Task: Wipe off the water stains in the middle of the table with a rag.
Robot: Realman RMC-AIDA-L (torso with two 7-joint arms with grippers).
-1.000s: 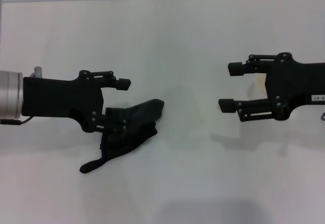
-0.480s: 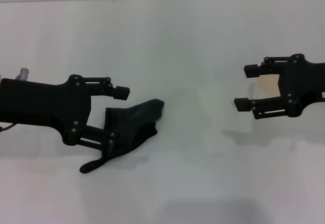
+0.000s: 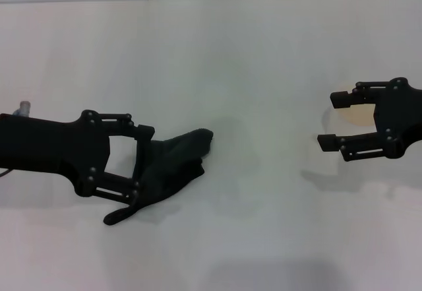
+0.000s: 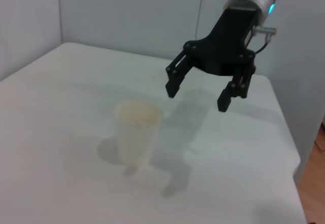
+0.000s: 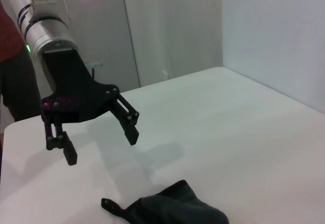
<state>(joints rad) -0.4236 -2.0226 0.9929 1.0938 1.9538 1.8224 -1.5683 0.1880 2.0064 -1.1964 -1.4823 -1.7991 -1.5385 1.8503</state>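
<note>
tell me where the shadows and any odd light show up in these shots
Head view: soft grey shadows on the table beside the rag and under the right gripper. Left wrist view: paper cup casts a faint shadow. Right wrist view: left gripper hangs above its shadow; magenta glow at the frame's top corner.

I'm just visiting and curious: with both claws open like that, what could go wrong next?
The open right gripper hangs close to the white paper cup; a careless sideways move might tip it. The crumpled black cloth rag lies loose on the white table by the open left gripper, so a grab may catch only a fold and wipe poorly.
</note>
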